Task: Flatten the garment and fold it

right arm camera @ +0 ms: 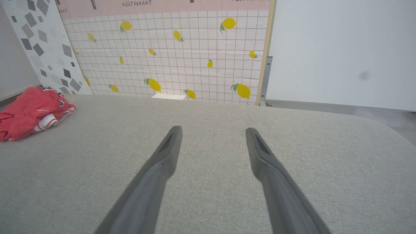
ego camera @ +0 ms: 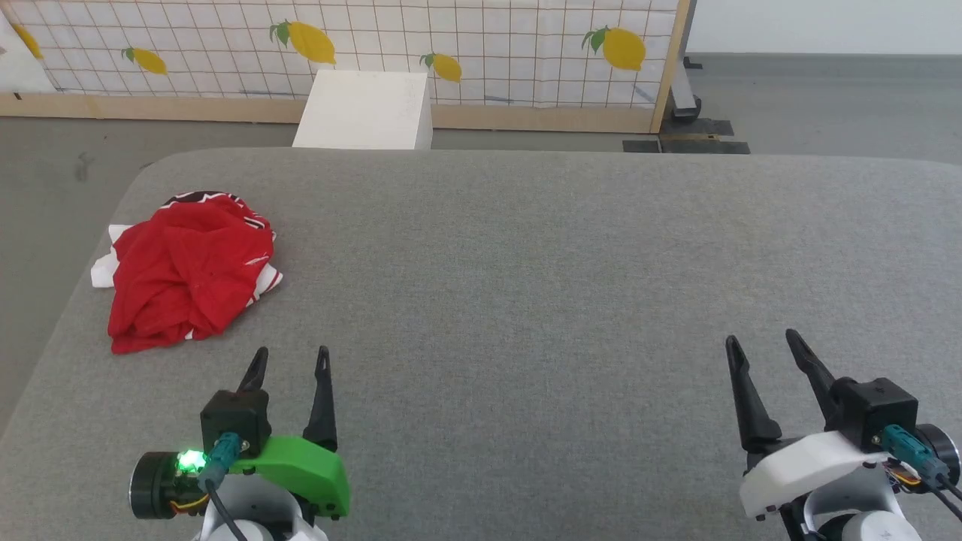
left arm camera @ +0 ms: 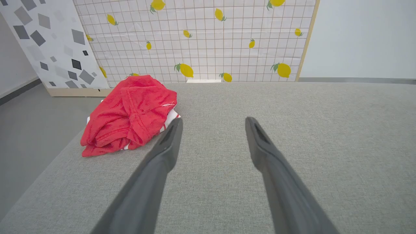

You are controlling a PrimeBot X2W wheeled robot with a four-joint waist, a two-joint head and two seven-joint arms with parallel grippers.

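Observation:
The garment [ego camera: 184, 270] lies crumpled in a red heap near the left edge of the grey table [ego camera: 526, 285], with white sleeve cloth and striped trim poking out at its sides. My left gripper [ego camera: 291, 355] hovers open just in front of and to the right of the heap, nothing between its fingers. In the left wrist view the garment [left arm camera: 130, 113] sits left of the left fingertip [left arm camera: 175, 125]. My right gripper [ego camera: 760, 338] stands open over the table's right side, far from the garment [right arm camera: 31, 112], which shows at the far left of the right wrist view.
A white box [ego camera: 366, 110] stands on the floor behind the table's far edge. A lemon-print tiled screen [ego camera: 481, 45] with a wooden frame closes the back. The table's left edge [ego camera: 71, 300] runs close beside the garment, with grey floor beyond.

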